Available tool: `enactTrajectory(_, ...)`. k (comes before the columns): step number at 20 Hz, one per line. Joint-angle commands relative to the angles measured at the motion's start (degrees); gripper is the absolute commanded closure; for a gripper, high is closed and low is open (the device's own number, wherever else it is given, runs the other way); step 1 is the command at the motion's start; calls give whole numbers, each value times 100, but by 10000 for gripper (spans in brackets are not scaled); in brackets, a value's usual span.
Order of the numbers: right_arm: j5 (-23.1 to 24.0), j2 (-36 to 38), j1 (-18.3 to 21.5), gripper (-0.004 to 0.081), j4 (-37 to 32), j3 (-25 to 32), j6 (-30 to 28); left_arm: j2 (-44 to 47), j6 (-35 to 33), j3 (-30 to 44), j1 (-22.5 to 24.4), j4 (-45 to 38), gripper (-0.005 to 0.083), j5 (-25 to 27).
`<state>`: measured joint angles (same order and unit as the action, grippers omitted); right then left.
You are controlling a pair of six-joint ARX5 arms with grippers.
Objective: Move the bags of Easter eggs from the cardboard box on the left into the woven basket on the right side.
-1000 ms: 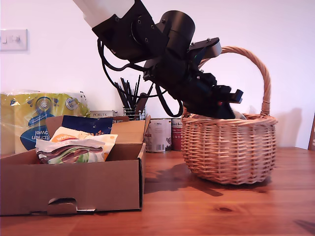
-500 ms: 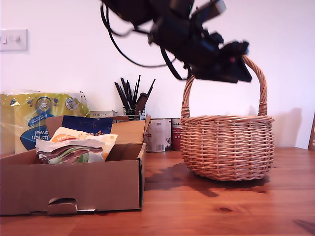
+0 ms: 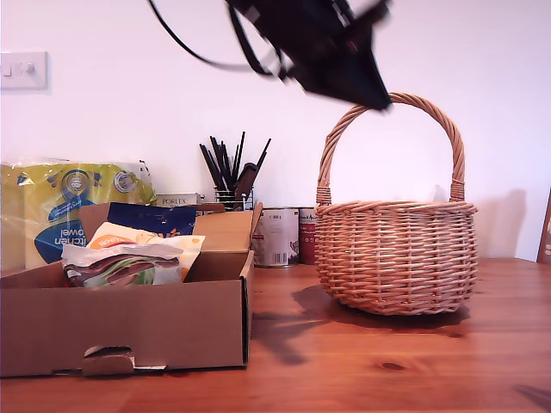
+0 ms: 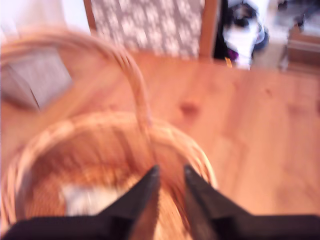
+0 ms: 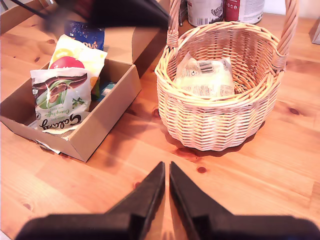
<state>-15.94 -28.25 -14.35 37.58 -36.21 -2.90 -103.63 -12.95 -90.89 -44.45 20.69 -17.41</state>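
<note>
Wooden desk (image 3: 362,370), white wall behind. Cardboard box (image 3: 129,323) at exterior view's left holds glossy bags (image 3: 125,262); wicker basket (image 3: 394,258) at its right holds one pale bag (image 5: 205,77). My first hand (image 4: 171,187) blurred above basket, slightly open, empty. My second hand (image 5: 166,180) nearly closed, empty.

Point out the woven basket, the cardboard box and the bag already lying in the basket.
woven basket (image 3: 396,258): exterior view, front wall.
cardboard box (image 3: 129,331): exterior view, front wall.
cream bag (image 5: 206,77): second wrist view, its middle.
</note>
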Motion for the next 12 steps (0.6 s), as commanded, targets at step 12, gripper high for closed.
enactTrajectory(12, 2, -4, -26, 783, -42, -66, -17, 3626, 13, 4450, 2103, -951, 793, -750)
